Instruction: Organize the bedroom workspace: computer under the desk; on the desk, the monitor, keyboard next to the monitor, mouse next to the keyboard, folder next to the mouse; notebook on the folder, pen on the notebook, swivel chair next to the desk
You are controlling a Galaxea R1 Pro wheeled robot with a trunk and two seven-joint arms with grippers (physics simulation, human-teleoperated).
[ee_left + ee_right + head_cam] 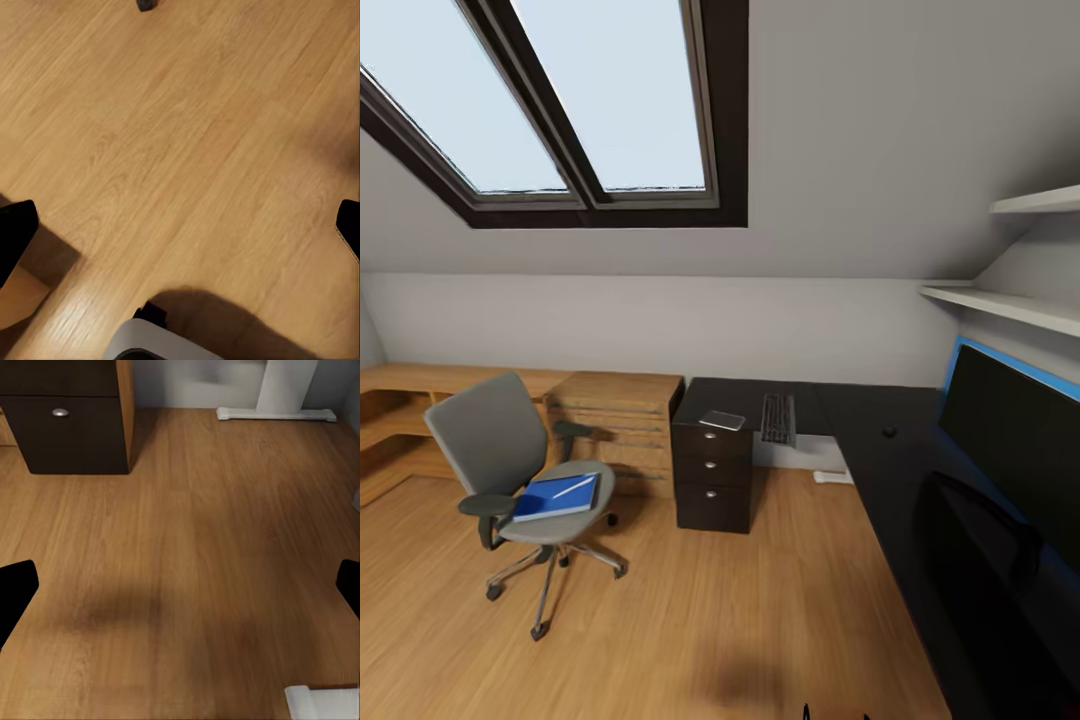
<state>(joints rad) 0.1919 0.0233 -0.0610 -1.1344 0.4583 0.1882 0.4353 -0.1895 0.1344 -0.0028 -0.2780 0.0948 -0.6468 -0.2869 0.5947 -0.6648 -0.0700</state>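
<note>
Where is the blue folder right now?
In the head view, the folder lies on the swivel chair seat at the left, a pen on top, beside the wooden cabinet.

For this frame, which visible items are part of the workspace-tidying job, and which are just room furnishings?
Job items:
swivel chair
folder on the chair seat
pen lying on the folder
notebook on the drawer unit
keyboard on the desk
mouse on the desk
monitor

Just furnishings:
skylight
light-wood cabinet
wall shelves
</note>
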